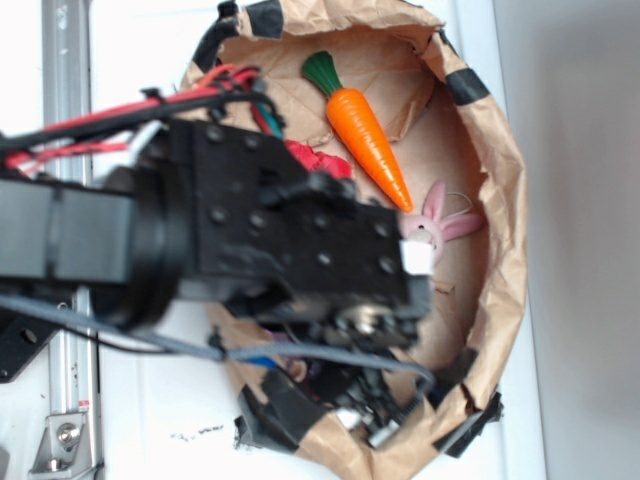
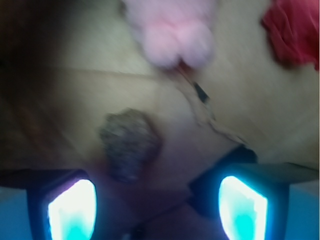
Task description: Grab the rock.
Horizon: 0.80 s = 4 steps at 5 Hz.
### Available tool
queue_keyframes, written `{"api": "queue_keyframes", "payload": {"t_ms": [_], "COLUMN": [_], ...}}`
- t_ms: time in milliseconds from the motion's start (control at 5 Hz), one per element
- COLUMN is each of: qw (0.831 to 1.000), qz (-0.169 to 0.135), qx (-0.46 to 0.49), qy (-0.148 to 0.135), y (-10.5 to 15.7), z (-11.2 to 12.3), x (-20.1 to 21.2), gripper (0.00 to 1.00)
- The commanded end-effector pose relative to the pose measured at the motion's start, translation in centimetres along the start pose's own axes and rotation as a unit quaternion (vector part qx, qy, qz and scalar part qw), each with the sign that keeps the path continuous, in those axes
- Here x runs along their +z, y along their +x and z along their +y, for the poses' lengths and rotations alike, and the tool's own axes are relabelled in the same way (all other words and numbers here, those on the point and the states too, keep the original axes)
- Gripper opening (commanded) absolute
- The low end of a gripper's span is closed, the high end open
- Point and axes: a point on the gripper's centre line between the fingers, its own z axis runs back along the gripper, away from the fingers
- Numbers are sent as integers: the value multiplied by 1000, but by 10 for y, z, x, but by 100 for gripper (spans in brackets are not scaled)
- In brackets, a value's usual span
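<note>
Rock: lumpy, speckled grey-brown, on brown paper floor, just ahead of the spread fingers, nearer the left one, not gripped. Gripper: agape, empty. Pink plush bunny beyond, red paper wad at far right. Toy carrot inside paper-walled bowl.

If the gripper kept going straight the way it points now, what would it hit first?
Probably the rock: in the wrist view it lies just ahead of the open gripper, nearer the left finger. Depth is blurry, so brown paper beside it is possible.
</note>
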Motion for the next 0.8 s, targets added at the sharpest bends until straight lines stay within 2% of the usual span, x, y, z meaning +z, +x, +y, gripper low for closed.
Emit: {"api": "queue_keyframes", "payload": {"t_ms": [0, 200, 400, 600], "qw": [995, 997, 999, 998], "qz": [-29, -27, -39, -59], "qx": [42, 17, -10, -19], "qy": [-87, -73, -28, 3], "y": [20, 13, -5, -9], "z": [5, -20, -39, -48], "x": [30, 15, -2, -22], "gripper": [100, 100, 100, 100]}}
